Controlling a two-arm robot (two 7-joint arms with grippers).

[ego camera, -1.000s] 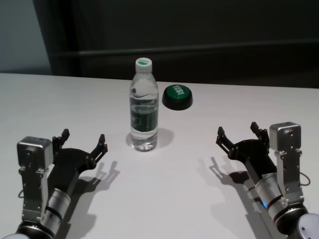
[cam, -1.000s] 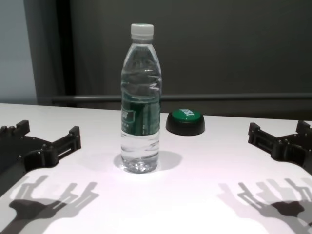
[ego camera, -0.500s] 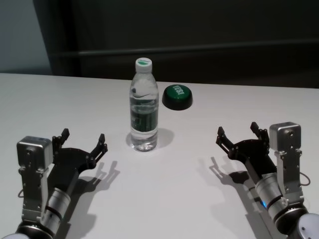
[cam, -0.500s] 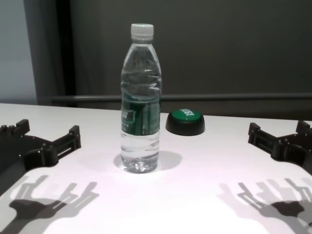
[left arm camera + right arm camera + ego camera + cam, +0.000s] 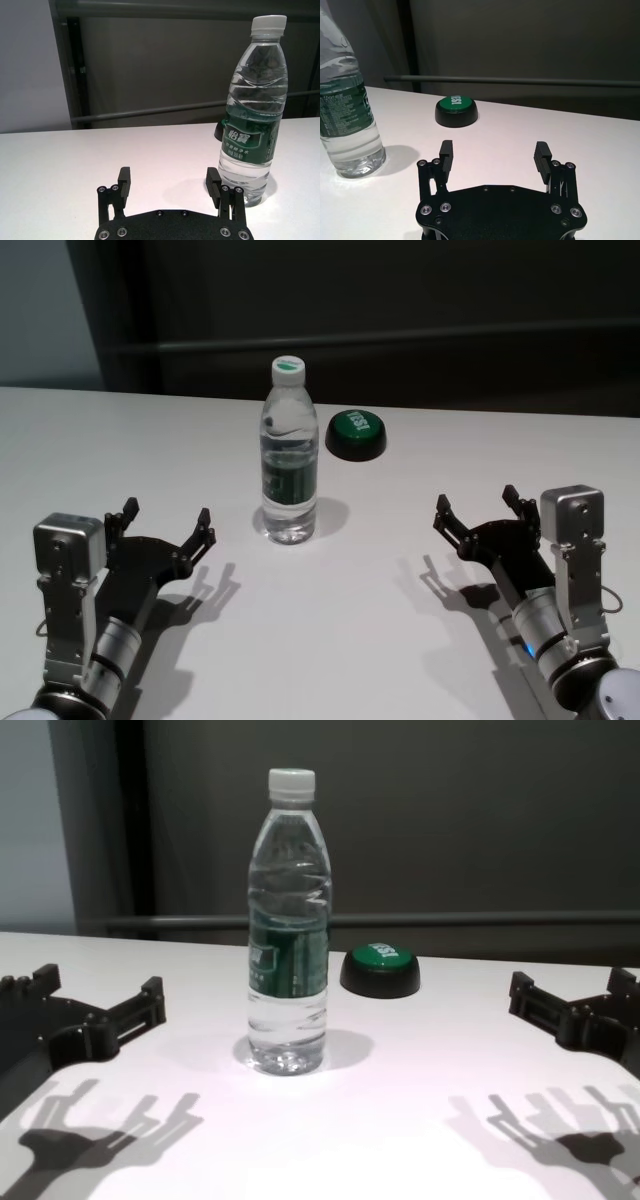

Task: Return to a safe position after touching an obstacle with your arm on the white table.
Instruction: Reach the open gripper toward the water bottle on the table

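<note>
Bottle: the bottle (image 5: 289, 455) stands upright near the middle of the table (image 5: 340, 640), between the two arms and a little farther out than both. Nothing touches it.
Bottle make: clear ribbed plastic, a white screw cap, a dark green label band around the middle, and clear water filling most of it. It narrows toward the shoulder and casts a soft round shadow at its base.
Table: a wide, smooth, plain white top, lit from above so that both grippers throw several overlapping shadows on it.
Button: a round push button (image 5: 356, 434) with a black dome base and a flat green top bearing white letters sits just behind the bottle, on its right side, apart from it.
Left gripper: the left gripper (image 5: 166, 523) hovers low over the table near the robot, on the bottle's left and short of it. Its jaws are spread wide with nothing between them. In the left wrist view the bottle stands just beyond one fingertip (image 5: 213, 181), with a gap showing.
Right gripper: the right gripper (image 5: 478, 509) hovers low on the far right, well apart from the bottle and the button. Its jaws are also spread wide and hold nothing.
Gripper make: flat black plates with visible screws, ridged black pads, and silver wrist housings.
Background: a dark wall with a horizontal rail (image 5: 400, 920) behind the table's far edge.
</note>
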